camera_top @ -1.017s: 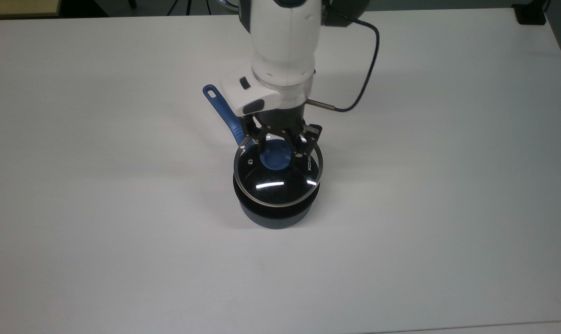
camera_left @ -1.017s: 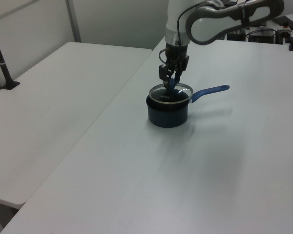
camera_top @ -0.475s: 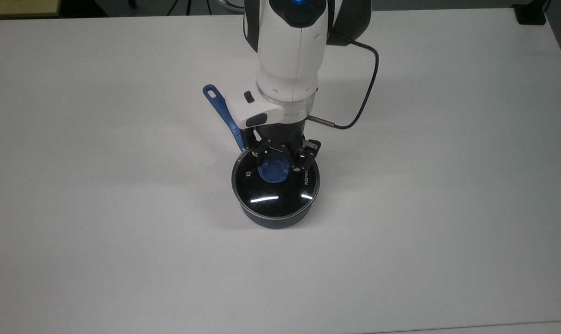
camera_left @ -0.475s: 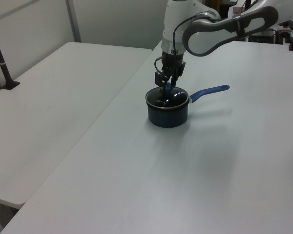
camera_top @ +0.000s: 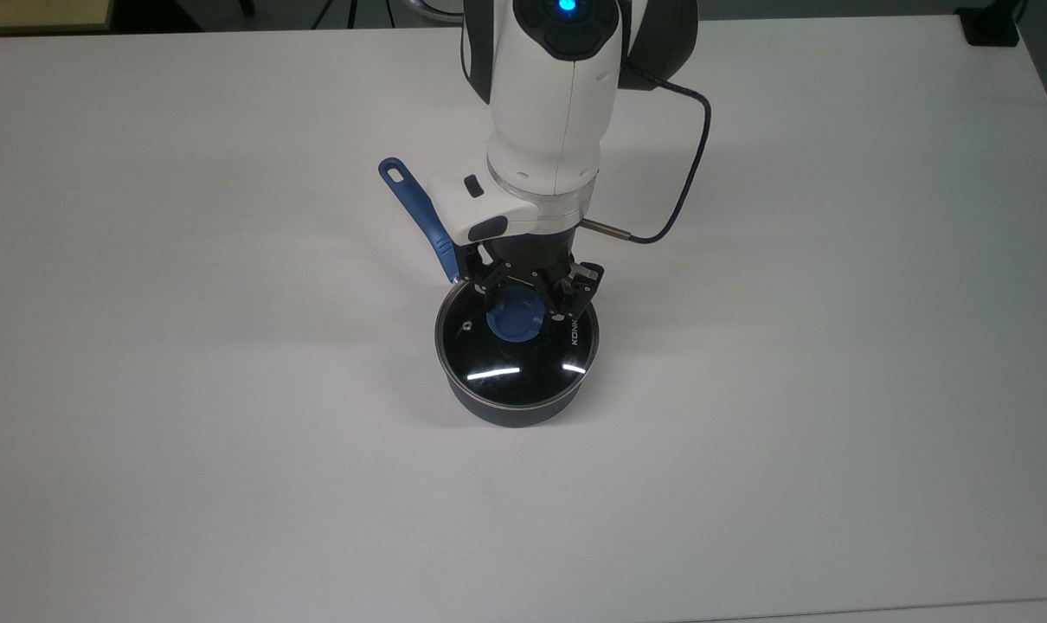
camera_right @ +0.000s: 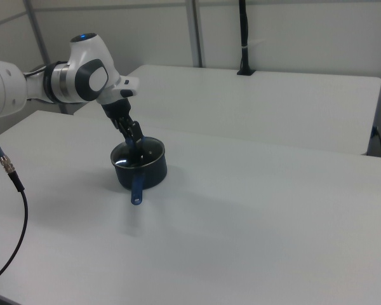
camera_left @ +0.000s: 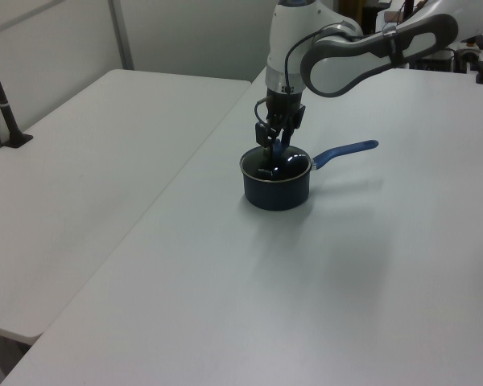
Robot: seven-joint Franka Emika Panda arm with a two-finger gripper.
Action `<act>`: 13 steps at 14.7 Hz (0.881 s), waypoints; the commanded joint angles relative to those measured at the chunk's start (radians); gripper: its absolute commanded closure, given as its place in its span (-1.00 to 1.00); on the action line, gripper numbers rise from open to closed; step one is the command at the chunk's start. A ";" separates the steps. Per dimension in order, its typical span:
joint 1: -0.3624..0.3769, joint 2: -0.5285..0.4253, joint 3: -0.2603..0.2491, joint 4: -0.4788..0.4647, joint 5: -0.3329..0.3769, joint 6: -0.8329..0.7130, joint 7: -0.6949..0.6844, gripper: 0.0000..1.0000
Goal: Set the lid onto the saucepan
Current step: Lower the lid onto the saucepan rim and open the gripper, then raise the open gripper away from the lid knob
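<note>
Spreading across nearly the whole top view, the broad white bench (camera_top: 229, 433) carries everything you are working with. Above it, the white robot arm (camera_top: 554, 95) reaches down from the top edge of that frame, a dark cable (camera_top: 692, 164) looping off on the top view's right.

Below the arm, just under the centre of the frame, you have the small dark round saucepan (camera_top: 517, 407), standing upright on the bench, its long blue handle (camera_top: 418, 216) running toward the upper left and ending in a hole. In the left view the saucepan (camera_left: 276, 189) sits a little above centre, handle pointing to the left view's right.

The round clear glass lid with a steel rim (camera_top: 515, 368) lies level on the saucepan's mouth, rim to rim, lettering on the top view's right.

Smallest, the black claw (camera_top: 530, 298) hangs over the lid's blue knob (camera_top: 513, 318), its fingers parted, one on each side of the knob; you cannot tell whether they touch it.
</note>
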 commanded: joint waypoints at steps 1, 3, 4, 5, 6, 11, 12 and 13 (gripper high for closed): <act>-0.008 -0.014 0.015 -0.034 -0.029 0.043 0.018 -0.96; -0.008 -0.017 0.015 -0.034 -0.029 0.040 0.015 -1.00; -0.009 -0.021 0.015 -0.032 -0.026 0.035 0.015 -1.00; -0.014 -0.038 0.015 -0.031 -0.026 0.024 0.013 -1.00; -0.026 -0.060 0.024 -0.032 -0.026 -0.002 0.012 -1.00; -0.176 -0.181 0.143 -0.034 -0.026 -0.215 -0.108 -1.00; -0.243 -0.216 0.186 -0.034 -0.026 -0.297 -0.169 -1.00; -0.309 -0.248 0.221 -0.034 -0.026 -0.374 -0.221 -1.00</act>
